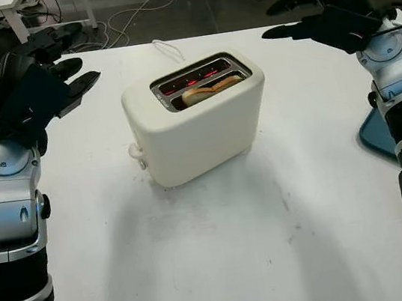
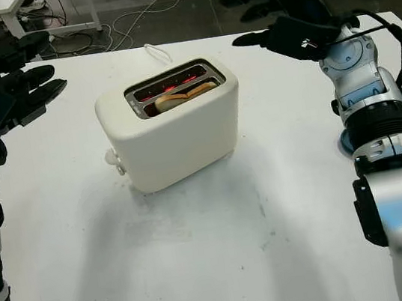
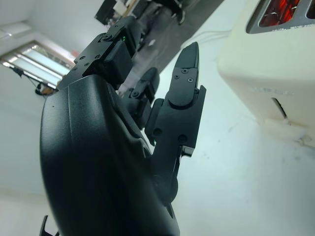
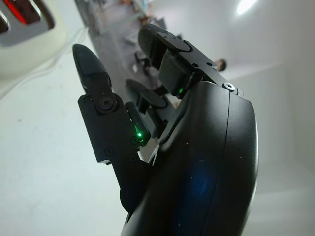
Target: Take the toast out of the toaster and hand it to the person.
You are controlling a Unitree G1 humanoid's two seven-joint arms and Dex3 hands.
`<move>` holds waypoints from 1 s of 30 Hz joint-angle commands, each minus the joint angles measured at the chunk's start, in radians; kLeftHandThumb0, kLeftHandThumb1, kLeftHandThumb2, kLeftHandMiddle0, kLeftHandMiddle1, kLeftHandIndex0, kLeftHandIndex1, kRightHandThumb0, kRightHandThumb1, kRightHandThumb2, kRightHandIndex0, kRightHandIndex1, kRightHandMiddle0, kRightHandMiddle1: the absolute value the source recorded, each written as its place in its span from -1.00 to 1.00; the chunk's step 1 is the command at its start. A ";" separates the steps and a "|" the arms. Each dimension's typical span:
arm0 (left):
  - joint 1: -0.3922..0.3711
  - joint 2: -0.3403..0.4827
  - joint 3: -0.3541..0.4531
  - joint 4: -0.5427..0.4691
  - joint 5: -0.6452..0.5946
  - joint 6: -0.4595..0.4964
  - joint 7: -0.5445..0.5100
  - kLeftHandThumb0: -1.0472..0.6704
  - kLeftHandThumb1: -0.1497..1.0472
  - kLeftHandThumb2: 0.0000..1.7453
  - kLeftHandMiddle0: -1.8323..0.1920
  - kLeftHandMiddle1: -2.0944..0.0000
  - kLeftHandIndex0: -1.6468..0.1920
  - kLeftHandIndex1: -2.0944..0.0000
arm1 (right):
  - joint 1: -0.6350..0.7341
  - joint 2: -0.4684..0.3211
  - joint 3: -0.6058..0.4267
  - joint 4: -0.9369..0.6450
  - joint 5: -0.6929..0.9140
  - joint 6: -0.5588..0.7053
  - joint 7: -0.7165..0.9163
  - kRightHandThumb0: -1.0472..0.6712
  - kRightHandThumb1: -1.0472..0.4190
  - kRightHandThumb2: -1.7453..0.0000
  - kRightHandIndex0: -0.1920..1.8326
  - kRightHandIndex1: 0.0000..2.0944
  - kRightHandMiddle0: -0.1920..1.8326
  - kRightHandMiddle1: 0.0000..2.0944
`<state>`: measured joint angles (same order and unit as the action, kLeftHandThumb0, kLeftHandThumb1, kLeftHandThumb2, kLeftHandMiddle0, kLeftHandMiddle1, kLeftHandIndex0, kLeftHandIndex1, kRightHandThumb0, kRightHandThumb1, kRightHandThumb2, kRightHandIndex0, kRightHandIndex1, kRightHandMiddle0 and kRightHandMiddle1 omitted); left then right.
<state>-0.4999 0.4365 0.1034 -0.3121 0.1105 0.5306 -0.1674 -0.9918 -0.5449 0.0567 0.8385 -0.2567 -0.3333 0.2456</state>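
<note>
We are holding both black three-finger hands up over the table with nothing in them. The left hand (image 1: 43, 79) is open, its fingers extended and pointing toward the toaster, well apart from it. The right hand (image 2: 284, 21) is also open, its fingers stretched out above the far right part of the table.

The cream plastic two-slot toaster (image 1: 196, 117) is standing in the middle of the white table (image 1: 223, 245). The brown slice of toast (image 1: 211, 88) is sitting in the near slot, and red elements are glowing in the far one.

We judge the reach is not yet begun. Next, one hand must come down over the slot and pinch the toast edge.

A blue tray (image 1: 377, 135) is lying at the right edge; cables (image 2: 128, 14) are lying on the dark floor behind.
</note>
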 commanded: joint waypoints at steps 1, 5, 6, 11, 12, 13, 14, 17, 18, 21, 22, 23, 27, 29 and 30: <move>-0.027 -0.007 -0.002 0.005 -0.011 -0.001 -0.007 -0.10 0.77 -0.94 0.27 0.81 0.19 0.98 | 0.013 -0.010 0.007 0.004 -0.009 0.014 -0.005 -0.12 -0.69 1.00 -0.08 -0.78 -0.08 -0.96; -0.029 -0.021 -0.012 0.015 -0.013 -0.018 -0.001 -0.08 0.75 -0.94 0.29 0.74 0.18 0.97 | 0.030 -0.011 0.000 -0.032 0.003 0.034 0.006 -0.09 -0.69 1.00 -0.08 -0.82 -0.10 -0.98; -0.027 -0.022 -0.013 0.019 -0.011 -0.030 0.001 -0.08 0.75 -0.93 0.33 0.65 0.17 0.96 | 0.033 -0.009 -0.003 -0.041 0.008 0.043 0.011 -0.08 -0.70 1.00 -0.09 -0.83 -0.11 -0.99; -0.022 -0.034 -0.008 0.031 -0.017 -0.056 0.002 -0.10 0.67 -0.84 0.63 0.07 0.18 0.92 | 0.051 -0.005 -0.003 -0.086 0.007 0.081 0.019 -0.08 -0.70 1.00 -0.08 -0.86 -0.12 -0.99; -0.021 -0.037 -0.004 0.030 -0.020 -0.054 0.003 -0.09 0.66 -0.83 0.65 0.05 0.18 0.92 | 0.054 -0.001 -0.005 -0.094 0.013 0.089 0.023 -0.08 -0.70 1.00 -0.09 -0.88 -0.12 -1.00; -0.019 -0.037 -0.003 0.029 -0.020 -0.055 0.003 -0.09 0.66 -0.83 0.66 0.04 0.18 0.92 | 0.057 0.003 -0.009 -0.106 0.020 0.096 0.027 -0.08 -0.70 1.00 -0.09 -0.88 -0.13 -1.00; -0.016 -0.035 -0.004 0.029 -0.015 -0.056 0.004 -0.10 0.66 -0.82 0.67 0.04 0.19 0.92 | 0.061 0.005 -0.011 -0.120 0.025 0.104 0.030 -0.07 -0.70 1.00 -0.09 -0.88 -0.12 -1.00; -0.015 -0.030 -0.007 0.045 -0.004 -0.080 0.006 -0.12 0.65 -0.82 0.65 0.02 0.17 0.90 | 0.073 0.004 -0.018 -0.160 0.038 0.122 0.041 -0.08 -0.70 1.00 -0.08 -0.89 -0.13 -1.00; -0.015 -0.030 -0.007 0.051 -0.004 -0.087 0.005 -0.13 0.64 -0.82 0.64 0.01 0.17 0.90 | 0.078 0.003 -0.020 -0.177 0.040 0.129 0.040 -0.08 -0.70 1.00 -0.08 -0.90 -0.12 -1.00; -0.019 -0.032 -0.009 0.054 -0.004 -0.087 0.005 -0.12 0.63 -0.80 0.64 -0.01 0.17 0.90 | 0.094 0.000 -0.025 -0.221 0.051 0.145 0.046 -0.07 -0.70 1.00 -0.08 -0.91 -0.12 -1.00; -0.021 -0.032 -0.010 0.053 -0.003 -0.085 0.004 -0.12 0.63 -0.80 0.65 -0.01 0.18 0.89 | 0.098 -0.002 -0.026 -0.230 0.053 0.145 0.048 -0.07 -0.70 1.00 -0.08 -0.91 -0.12 -1.00; -0.021 -0.032 -0.010 0.052 -0.003 -0.083 0.004 -0.11 0.63 -0.79 0.65 -0.01 0.18 0.89 | 0.101 -0.003 -0.027 -0.237 0.053 0.146 0.050 -0.08 -0.70 1.00 -0.07 -0.91 -0.12 -1.00; -0.025 -0.031 -0.012 0.051 -0.003 -0.083 0.001 -0.11 0.62 -0.77 0.67 -0.01 0.19 0.89 | 0.107 -0.002 -0.027 -0.253 0.050 0.155 0.047 -0.07 -0.70 1.00 -0.06 -0.92 -0.11 -0.99; -0.027 -0.028 -0.013 0.056 0.000 -0.087 0.000 -0.12 0.61 -0.76 0.66 -0.02 0.19 0.89 | 0.108 -0.003 -0.026 -0.265 0.047 0.170 0.046 -0.05 -0.69 1.00 -0.06 -0.92 -0.11 -0.99; -0.027 -0.027 -0.013 0.056 0.000 -0.088 0.000 -0.12 0.61 -0.76 0.66 -0.03 0.19 0.88 | 0.108 -0.004 -0.024 -0.269 0.044 0.174 0.045 -0.04 -0.69 1.00 -0.06 -0.92 -0.11 -0.99</move>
<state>-0.5170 0.3991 0.0933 -0.2597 0.1014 0.4572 -0.1668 -0.8934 -0.5446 0.0354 0.5883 -0.2124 -0.1755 0.2897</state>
